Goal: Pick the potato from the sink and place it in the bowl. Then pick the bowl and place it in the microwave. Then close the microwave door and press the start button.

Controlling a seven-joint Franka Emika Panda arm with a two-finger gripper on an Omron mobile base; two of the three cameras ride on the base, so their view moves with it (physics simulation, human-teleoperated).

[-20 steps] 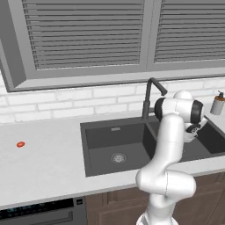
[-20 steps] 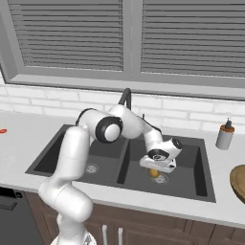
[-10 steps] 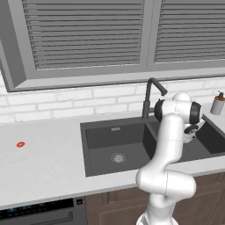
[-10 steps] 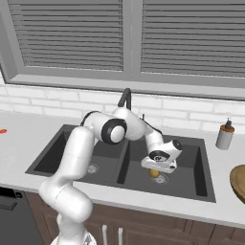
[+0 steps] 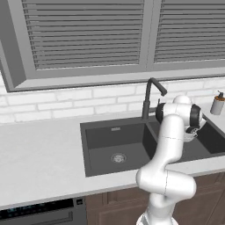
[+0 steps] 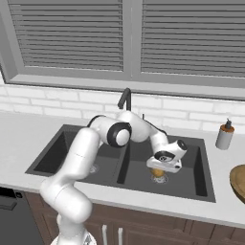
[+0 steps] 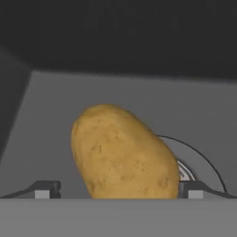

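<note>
The yellowish-brown potato (image 7: 122, 152) lies on the floor of the sink's (image 6: 191, 184) right basin, partly over the round steel drain (image 7: 196, 162). In the right base view the potato (image 6: 157, 172) peeks out under the hand. My gripper (image 7: 119, 190) is down in that basin and open, one fingertip on each side of the potato; the right fingertip is close against it, and the left one has a small gap. The wooden bowl's rim (image 6: 238, 182) shows on the counter at the far right. The microwave is out of view.
The dark tall faucet (image 6: 125, 98) rises behind the divider between the basins. A soap dispenser (image 6: 223, 135) stands on the counter behind the sink's right end. The left basin (image 5: 110, 147) holds only its drain. A window with blinds runs along the back wall.
The hand has sunk slightly lower over the potato in the right basin. The potato has shifted a little to the right.
</note>
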